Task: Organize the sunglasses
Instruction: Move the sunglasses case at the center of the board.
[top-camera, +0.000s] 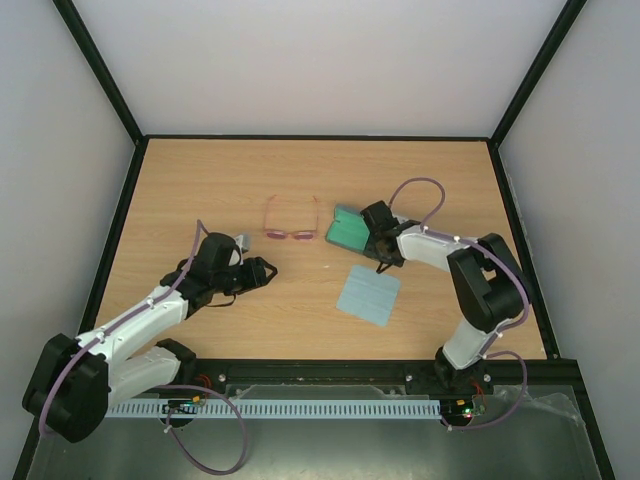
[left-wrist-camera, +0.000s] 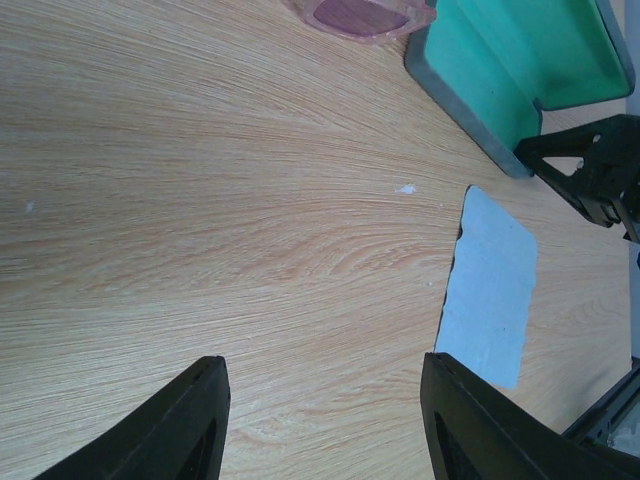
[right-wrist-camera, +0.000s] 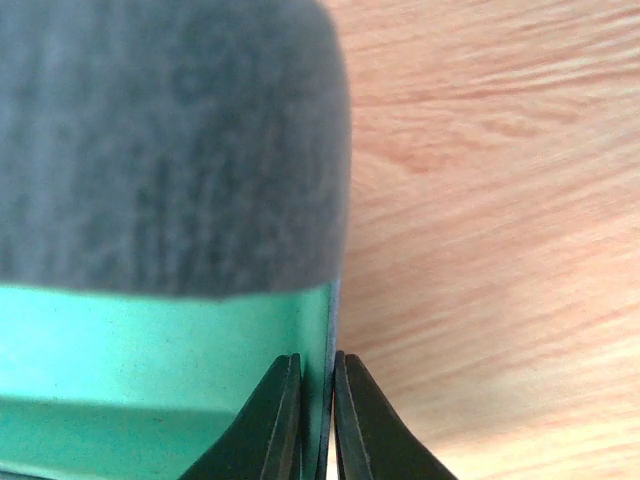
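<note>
The pink-red sunglasses lie open on the table's middle, temples pointing away; one lens shows in the left wrist view. The grey-blue case with green lining lies open just to their right and shows in the left wrist view. My right gripper is shut on the case's wall, one finger inside on the green lining, one outside. My left gripper is open and empty, low over bare wood in front of the sunglasses, fingers wide apart.
A square light-blue cloth lies flat in front of the case, also in the left wrist view. A black frame rims the table; grey walls stand left and right.
</note>
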